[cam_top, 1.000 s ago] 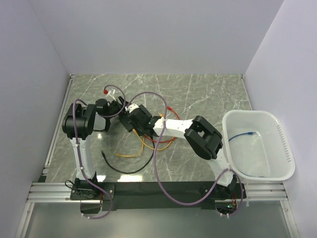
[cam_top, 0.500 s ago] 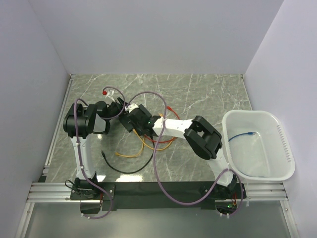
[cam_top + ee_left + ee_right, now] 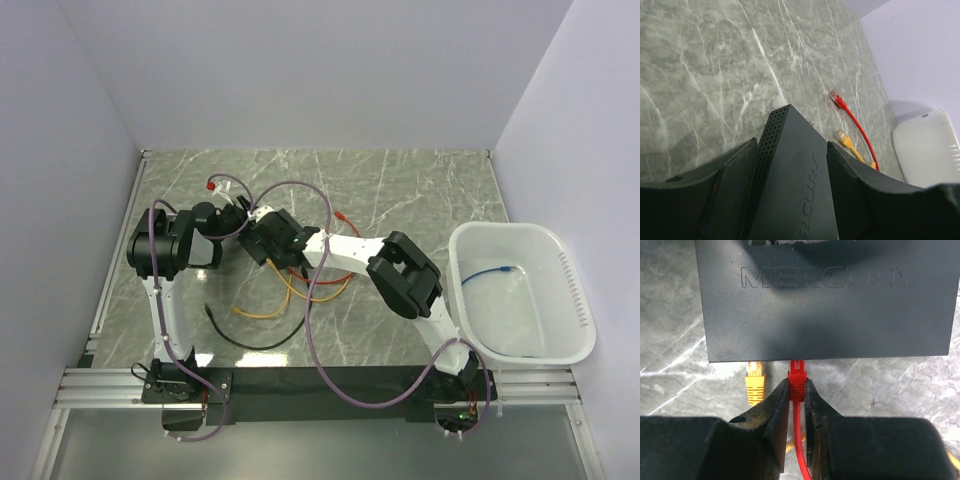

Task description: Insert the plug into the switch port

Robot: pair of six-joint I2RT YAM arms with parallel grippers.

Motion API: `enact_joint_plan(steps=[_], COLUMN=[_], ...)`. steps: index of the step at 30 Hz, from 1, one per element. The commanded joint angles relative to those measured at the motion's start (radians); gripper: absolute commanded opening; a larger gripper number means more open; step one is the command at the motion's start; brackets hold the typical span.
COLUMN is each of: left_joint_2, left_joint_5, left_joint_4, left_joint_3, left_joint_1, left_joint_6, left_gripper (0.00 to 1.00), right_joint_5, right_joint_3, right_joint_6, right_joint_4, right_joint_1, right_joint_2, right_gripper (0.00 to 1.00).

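In the right wrist view the switch [image 3: 825,305], a flat matte-black box embossed MERCURY, fills the top. My right gripper [image 3: 797,390] is shut on the red plug [image 3: 797,381], whose red cable runs back between the fingers. The plug's tip reaches the switch's near edge; how deep it sits I cannot tell. In the left wrist view my left gripper [image 3: 792,167] is shut on the switch [image 3: 790,190], one finger on each side. From above, both grippers meet at the table's left-middle, the left gripper [image 3: 238,221] against the right gripper [image 3: 264,238], and the switch is mostly hidden.
A yellow plug [image 3: 754,381] sits at the switch's edge just left of the red one. Yellow [image 3: 268,311], red and black cables [image 3: 240,338] lie looped on the marble table [image 3: 400,190]. A white bin [image 3: 575,300] holding a blue cable [image 3: 495,271] stands on the right.
The right arm has shifted slightly left and away, toward the left gripper, carrying the red plug closer to the switch. The left arm has barely moved.
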Motion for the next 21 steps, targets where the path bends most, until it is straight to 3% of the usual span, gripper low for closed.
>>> enact_joint_plan(steps=[1, 21], left_joint_2=[0.041, -0.051], left_joint_5=[0.120, 0.013], left_joint_4=[-0.168, -0.311], left_joint_3=[-0.044, -0.055], left_joint_1=[-0.059, -0.057], left_joint_6=[-0.015, 0.054], left_gripper=[0.63, 0.64], right_joint_5=[-0.027, -0.159], right_joint_3=[0.123, 0.048], right_joint_6=[-0.007, -0.007], right_joint_4=[0.292, 0.352], right_joint_1=[-0.023, -0.006], right_joint_2=[0.009, -0.053], right_gripper=[0.00, 0.00])
